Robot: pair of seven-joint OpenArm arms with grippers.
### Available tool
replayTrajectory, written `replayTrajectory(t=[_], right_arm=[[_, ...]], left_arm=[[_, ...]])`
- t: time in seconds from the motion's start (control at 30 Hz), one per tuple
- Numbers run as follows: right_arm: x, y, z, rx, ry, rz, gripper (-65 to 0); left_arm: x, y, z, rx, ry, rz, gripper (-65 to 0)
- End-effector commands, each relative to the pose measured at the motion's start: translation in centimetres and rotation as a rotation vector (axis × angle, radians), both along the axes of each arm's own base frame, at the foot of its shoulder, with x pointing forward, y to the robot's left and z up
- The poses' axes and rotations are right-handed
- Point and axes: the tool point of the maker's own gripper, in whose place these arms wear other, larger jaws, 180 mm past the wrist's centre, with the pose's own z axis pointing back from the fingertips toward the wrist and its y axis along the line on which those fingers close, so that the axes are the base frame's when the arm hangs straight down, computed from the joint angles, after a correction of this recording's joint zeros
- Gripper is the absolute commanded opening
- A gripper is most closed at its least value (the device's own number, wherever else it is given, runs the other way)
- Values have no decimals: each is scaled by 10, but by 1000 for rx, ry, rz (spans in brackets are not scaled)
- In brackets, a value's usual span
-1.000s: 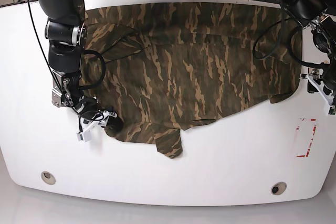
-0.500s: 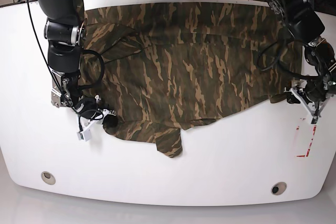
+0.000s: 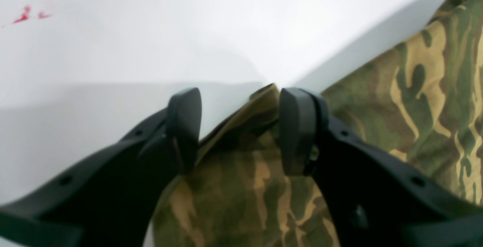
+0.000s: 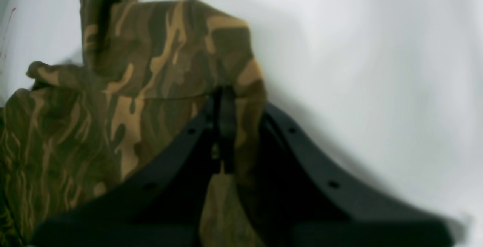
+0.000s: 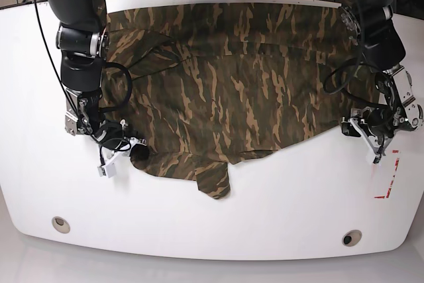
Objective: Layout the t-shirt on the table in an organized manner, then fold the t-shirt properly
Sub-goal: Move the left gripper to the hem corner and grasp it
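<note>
Pinched tight, the right gripper (image 4: 222,126) has its two black fingers pressed together on a fold of the camouflage t-shirt (image 5: 232,91), at the shirt's front corner on the base view's left side. From overhead that same right gripper (image 5: 126,150) sits low on the table (image 5: 278,210), just at the cloth's edge. The left gripper (image 3: 239,130) stands partly open, its fingers (image 3: 296,130) straddling a raised corner of the shirt without closing on it; in the base view this left gripper (image 5: 368,134) is at the shirt's opposite front corner, near the red-and-white tape mark (image 5: 387,177).

The t-shirt lies spread across the far half of the white table, its long axis running side to side along the table's far edge. Its far edge reaches the table's back rim. The near edge is uneven: it slopes and ends in a small flap (image 5: 213,183) that juts toward the front of the table, between the two grippers and closer to the right one. Which end is the collar I cannot tell.

The cloth is a streaky print of dark olive, brown and tan, mostly flat, with folds and wrinkles bunched toward the right arm's side. Two round grommet holes (image 5: 60,224) sit near the table's front edge, well apart from the shirt.
</note>
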Motion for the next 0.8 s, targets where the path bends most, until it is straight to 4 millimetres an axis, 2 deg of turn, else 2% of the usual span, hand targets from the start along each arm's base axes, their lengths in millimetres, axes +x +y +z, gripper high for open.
replayTrajectory(t=[0.0,0.13,0.23,0.6,0.7,0.77], right_arm=[[19,-7,24,6,-73,-14,-602],[19,-8,25,6,-74,-17,-602],[19,-9,25,6,-74,-19,-602],[19,-10,26,8,-76,-22,-602],[19,-10,26,8,-76,-22,-602],[19,-10,26,9,-76,-23,-602]], left_arm=[[13,7,18,18,-49,-1,-338],[11,2,14,31,-33,-28,-338],[10,7,15,62,-22,-48,-338],[4,5,8,88,10,-81,-346],[-1,6,4,89,22,-83,-388],[-1,6,3,92,26,-83,-451]])
